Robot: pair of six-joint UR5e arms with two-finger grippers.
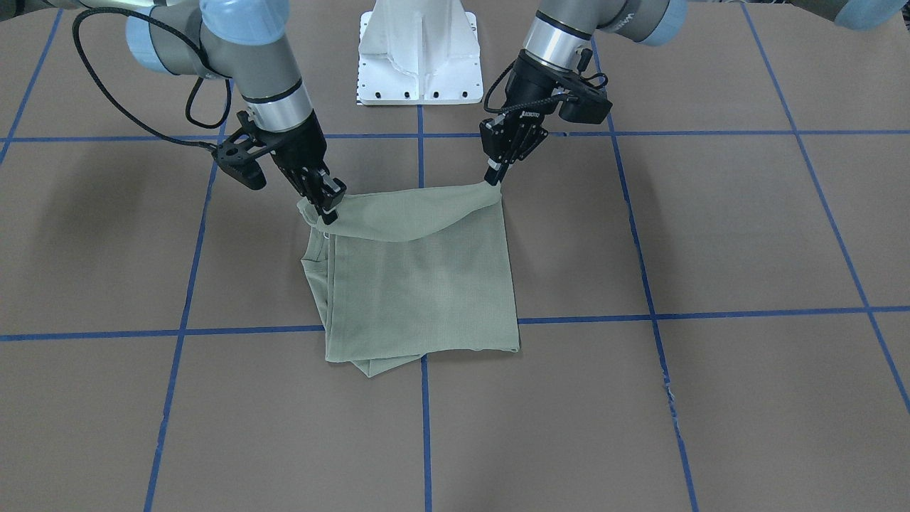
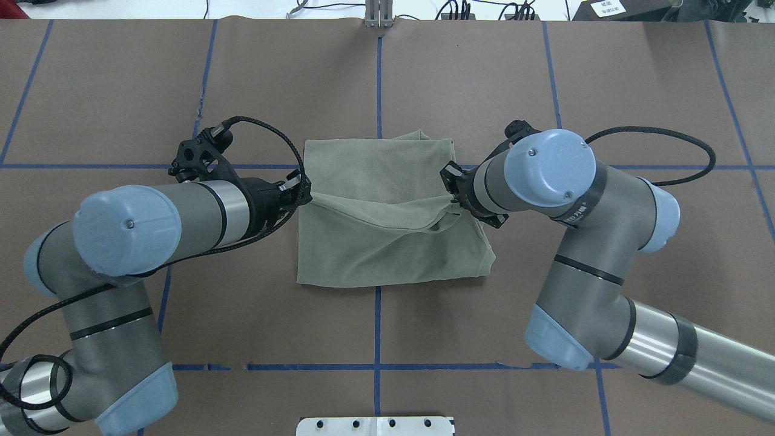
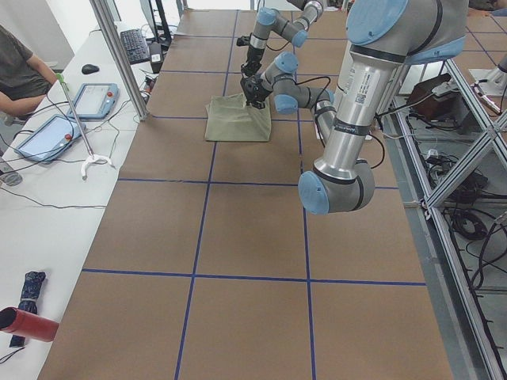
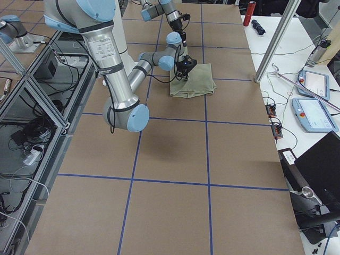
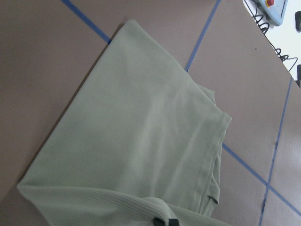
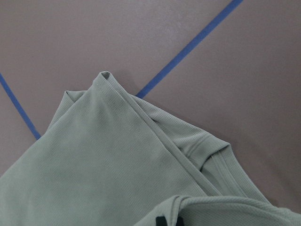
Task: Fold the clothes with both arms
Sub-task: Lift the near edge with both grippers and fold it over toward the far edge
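The sage-green shirt (image 1: 419, 284) lies folded into a rough rectangle at the table's middle (image 2: 387, 254), small in the side views (image 3: 238, 119) (image 4: 194, 82). Its edge nearest the robot is lifted off the table and sags between the two grippers. My left gripper (image 1: 493, 179) (image 2: 306, 195) is shut on one raised corner. My right gripper (image 1: 328, 211) (image 2: 453, 206) is shut on the other, where the cloth bunches. In the wrist views the shirt (image 5: 141, 132) (image 6: 108, 160) spreads out below, with dark fingertips (image 5: 164, 221) (image 6: 169, 220) pinching a fold at the bottom edge.
Brown table paper carries a grid of blue tape lines (image 1: 421, 135). The white pedestal base (image 1: 419, 57) stands behind the shirt. A side desk holds tablets (image 3: 99, 99), with a seated person (image 3: 16, 67) beside it. A red cylinder (image 3: 28, 323) lies on that desk.
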